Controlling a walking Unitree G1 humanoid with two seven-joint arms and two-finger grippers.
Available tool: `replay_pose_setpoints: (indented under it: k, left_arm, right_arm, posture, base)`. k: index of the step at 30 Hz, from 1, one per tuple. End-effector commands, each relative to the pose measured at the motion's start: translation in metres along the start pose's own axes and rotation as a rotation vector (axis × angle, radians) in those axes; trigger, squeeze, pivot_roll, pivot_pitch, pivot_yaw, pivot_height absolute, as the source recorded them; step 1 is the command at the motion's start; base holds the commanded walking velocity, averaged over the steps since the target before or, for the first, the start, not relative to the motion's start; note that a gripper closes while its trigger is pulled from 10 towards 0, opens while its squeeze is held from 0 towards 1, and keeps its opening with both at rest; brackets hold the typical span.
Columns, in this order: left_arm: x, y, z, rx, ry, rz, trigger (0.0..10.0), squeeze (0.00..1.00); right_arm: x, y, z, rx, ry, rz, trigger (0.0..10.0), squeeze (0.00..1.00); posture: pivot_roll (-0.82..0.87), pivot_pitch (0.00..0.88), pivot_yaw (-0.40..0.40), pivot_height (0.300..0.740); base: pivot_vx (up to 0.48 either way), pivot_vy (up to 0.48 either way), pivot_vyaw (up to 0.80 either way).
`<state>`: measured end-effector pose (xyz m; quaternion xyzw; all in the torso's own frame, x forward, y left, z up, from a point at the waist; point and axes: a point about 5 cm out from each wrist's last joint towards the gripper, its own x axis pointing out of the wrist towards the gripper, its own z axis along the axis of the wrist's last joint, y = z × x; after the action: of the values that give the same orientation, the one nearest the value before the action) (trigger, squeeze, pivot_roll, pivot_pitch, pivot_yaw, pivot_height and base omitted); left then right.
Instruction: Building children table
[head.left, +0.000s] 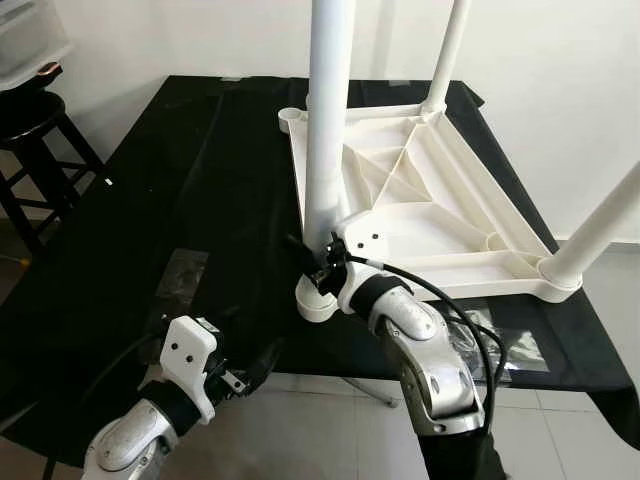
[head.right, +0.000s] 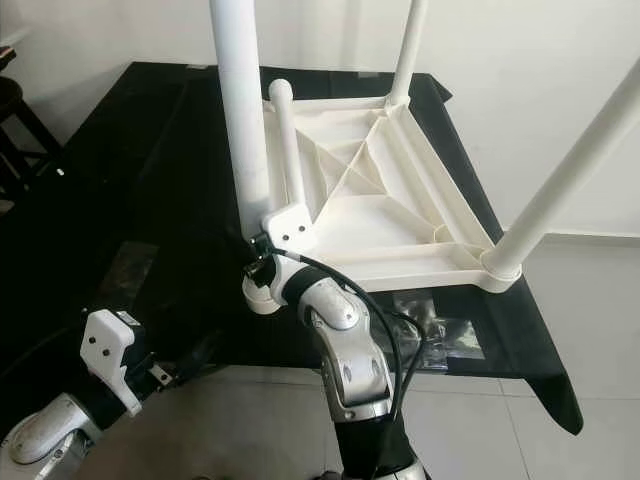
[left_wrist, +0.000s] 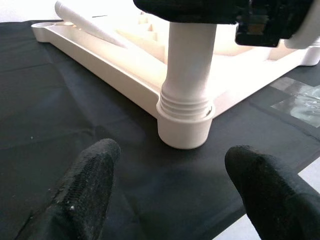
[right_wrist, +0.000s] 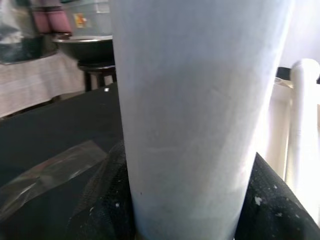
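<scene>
Clamping my right gripper (head.left: 322, 262) round the white leg (head.left: 327, 120) just above its socket at the upturned tabletop's (head.left: 430, 215) near-left corner, I keep it upright for threading, while my left gripper (left_wrist: 170, 190) waits wide open just above the black-draped table's (head.left: 180, 200) front edge.

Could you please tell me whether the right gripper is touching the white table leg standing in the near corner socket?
Touching. The right wrist view shows both black fingers pressed against the white leg, one on each side.

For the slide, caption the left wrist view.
Open left gripper faces the table leg standing in its corner socket.
</scene>
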<state>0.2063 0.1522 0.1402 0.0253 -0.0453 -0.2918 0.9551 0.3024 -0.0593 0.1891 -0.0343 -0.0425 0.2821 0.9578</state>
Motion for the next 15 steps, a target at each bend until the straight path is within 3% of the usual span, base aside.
replay_pose_setpoints:
  k: [1, 2, 5, 6, 9, 12, 13, 14, 15]
  left_arm:
    - [-0.003, 0.002, -0.003, 0.002, 0.019, 0.015, 10.0, 0.0]
    - [-0.003, 0.003, -0.002, 0.002, 0.019, 0.016, 10.0, 0.0]
    - [-0.003, 0.004, -0.002, 0.003, 0.021, 0.01, 10.0, 0.0]
    - [-0.003, 0.004, -0.002, 0.003, 0.023, 0.007, 10.0, 0.0]
    - [-0.004, 0.005, -0.002, 0.005, 0.028, 0.001, 10.0, 0.0]
    - [-0.004, 0.005, -0.001, 0.006, 0.029, -0.002, 10.0, 0.0]
    - [-0.004, 0.004, 0.0, 0.007, 0.026, 0.0, 10.0, 0.0]
    - [-0.004, 0.004, 0.0, 0.007, 0.026, 0.0, 10.0, 0.0]
    - [-0.004, 0.004, 0.0, 0.007, 0.025, 0.003, 10.0, 0.0]
  right_arm:
    - [-0.004, -0.019, -0.025, -0.018, 0.147, -0.121, 10.0, 0.0]
    - [-0.004, -0.021, -0.023, -0.025, 0.149, -0.139, 10.0, 0.0]
    - [-0.001, -0.017, -0.02, -0.051, 0.176, -0.034, 10.0, 0.0]
    - [0.0, -0.02, -0.019, -0.031, 0.179, -0.005, 10.0, 1.0]
    - [0.002, -0.029, -0.012, 0.0, 0.159, 0.006, 10.0, 1.0]
    - [0.01, -0.032, 0.007, 0.034, 0.074, 0.176, 10.0, 1.0]
    - [0.01, -0.031, 0.016, 0.009, 0.039, 0.303, 10.0, 1.0]
    - [0.01, -0.031, 0.016, 0.009, 0.039, 0.303, 10.0, 1.0]
    - [0.009, -0.03, 0.022, -0.013, 0.021, 0.384, 10.0, 1.0]
  posture:
    - [-0.17, 0.175, -0.013, 0.74]
    - [-0.17, 0.175, -0.012, 0.74]
    - [-0.16, 0.172, -0.004, 0.74]
    - [-0.14, 0.174, 0.012, 0.74]
    - [-0.14, 0.176, 0.009, 0.74]
    - [-0.14, 0.181, 0.006, 0.74]
    - [-0.13, 0.189, 0.004, 0.74]
    - [-0.13, 0.189, 0.004, 0.74]
    - [-0.13, 0.189, 0.004, 0.74]
  base:
    - [0.0, 0.0, 0.0]
    - [0.0, 0.0, 0.0]
    - [0.0, 0.0, 0.0]
    - [0.0, 0.0, 0.0]
    - [0.0, 0.0, 0.0]
    - [0.0, 0.0, 0.0]
    - [0.0, 0.0, 0.0]
    - [0.0, 0.0, 0.0]
    - [0.0, 0.0, 0.0]
